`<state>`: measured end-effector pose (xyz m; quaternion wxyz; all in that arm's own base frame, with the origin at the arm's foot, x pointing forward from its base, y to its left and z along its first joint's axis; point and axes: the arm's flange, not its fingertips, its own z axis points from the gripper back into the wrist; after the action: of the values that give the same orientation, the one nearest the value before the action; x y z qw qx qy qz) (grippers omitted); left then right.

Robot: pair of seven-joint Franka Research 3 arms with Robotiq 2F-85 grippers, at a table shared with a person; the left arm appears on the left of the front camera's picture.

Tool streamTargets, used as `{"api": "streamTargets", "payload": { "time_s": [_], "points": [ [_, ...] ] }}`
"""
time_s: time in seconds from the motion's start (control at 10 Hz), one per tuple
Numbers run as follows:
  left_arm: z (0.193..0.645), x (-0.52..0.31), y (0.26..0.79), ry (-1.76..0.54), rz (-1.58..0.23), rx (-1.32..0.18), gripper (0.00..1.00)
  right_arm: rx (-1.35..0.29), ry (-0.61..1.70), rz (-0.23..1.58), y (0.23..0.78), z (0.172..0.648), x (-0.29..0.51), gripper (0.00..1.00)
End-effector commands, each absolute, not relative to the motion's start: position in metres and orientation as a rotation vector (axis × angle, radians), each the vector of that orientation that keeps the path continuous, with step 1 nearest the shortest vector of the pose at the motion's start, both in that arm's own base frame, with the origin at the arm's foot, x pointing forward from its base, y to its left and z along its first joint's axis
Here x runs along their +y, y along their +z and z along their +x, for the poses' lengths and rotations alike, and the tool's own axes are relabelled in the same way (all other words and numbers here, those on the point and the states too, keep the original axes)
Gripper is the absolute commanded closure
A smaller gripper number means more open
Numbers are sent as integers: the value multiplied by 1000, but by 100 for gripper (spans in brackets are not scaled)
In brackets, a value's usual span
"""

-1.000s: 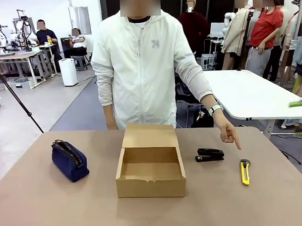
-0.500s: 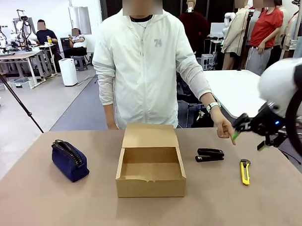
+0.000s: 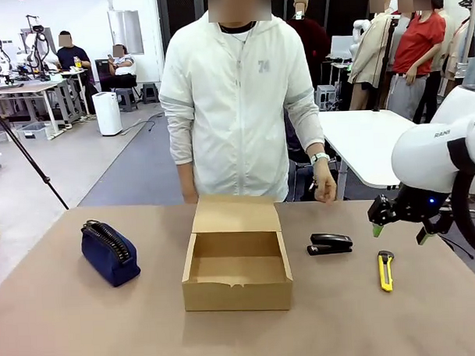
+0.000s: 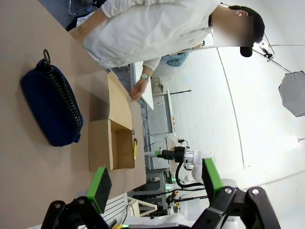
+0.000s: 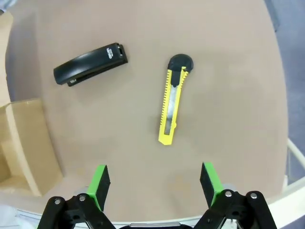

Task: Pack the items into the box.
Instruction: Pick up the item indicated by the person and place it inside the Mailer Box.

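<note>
A wide brown table (image 3: 71, 324) stands in a workshop room, and more tables and people are far behind it. Nearest to the robot's side, in the middle, is the cardboard box (image 3: 237, 291), open, with its flap lid leaning back toward the far side and bare cardboard inside. To its left, well apart, the navy pouch (image 3: 107, 253) lies on the table with the zipper up. To the right of the box, the black stapler (image 3: 330, 243) lies flat, near the box but not touching it, and a yellow cutter knife (image 3: 386, 270) lies a little more to the right. The right pincer (image 3: 399, 233) hangs above the table near the knife and the stapler, its green pads wide apart and holding nothing. The left pincer (image 4: 155, 177) is also spread apart and empty, high over the table. Behind the box a person in a white jacket stands at the far edge, one hand (image 3: 325, 192) hanging just above it
</note>
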<state>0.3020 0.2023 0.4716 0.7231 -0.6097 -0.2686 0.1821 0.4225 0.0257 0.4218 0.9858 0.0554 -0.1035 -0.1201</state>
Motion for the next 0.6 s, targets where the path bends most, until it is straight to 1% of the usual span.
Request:
{"api": "streamTargets", "payload": {
  "time_s": [0.0, 0.2, 0.3, 0.5],
  "points": [
    [302, 202, 475, 409, -1367, -596, 0, -189, -235, 21, 407, 430, 34, 0],
    [302, 202, 475, 409, -1367, -596, 0, -171, -217, -9, 392, 444, 34, 0],
    [302, 202, 475, 409, -1367, -596, 0, -175, -136, -14, 385, 451, 34, 0],
    [302, 202, 475, 409, -1367, -596, 0, -120, -71, 38, 375, 461, 26, 0]
  ]
}}
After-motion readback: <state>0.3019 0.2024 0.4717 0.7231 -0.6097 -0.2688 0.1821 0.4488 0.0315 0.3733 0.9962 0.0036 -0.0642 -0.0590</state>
